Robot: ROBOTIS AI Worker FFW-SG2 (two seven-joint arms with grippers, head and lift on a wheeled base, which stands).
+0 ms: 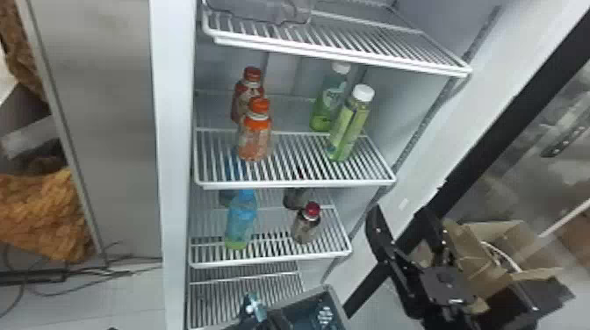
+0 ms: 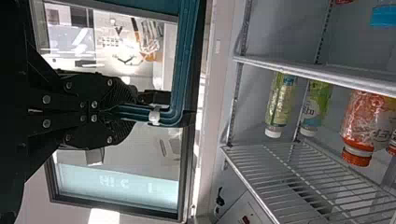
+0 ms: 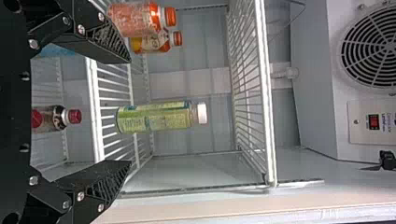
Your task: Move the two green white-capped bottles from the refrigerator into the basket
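Both green bottles on the shelf

Near green white-capped bottle (image 1: 349, 125) and far green white-capped bottle (image 1: 325, 107) upright, right side of white wire refrigerator shelf (image 1: 294, 183). Right tool (image 1: 400, 214) wide, right of the shelves. Left tool (image 2: 133, 112) narrow, gripping teal handle (image 2: 180, 79).

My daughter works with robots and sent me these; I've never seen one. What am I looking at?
A two-armed robot stands at an open refrigerator. One picture looks down from its head; the other two come from cameras on its wrists, the left one upside down, the right one turned sideways. On one shelf stand two green white-capped bottles and two orange-red bottles; lower down are a blue bottle and a red-capped dark bottle, among others. The left jaws are shut on the teal basket; the right jaws stand open and hold nothing.
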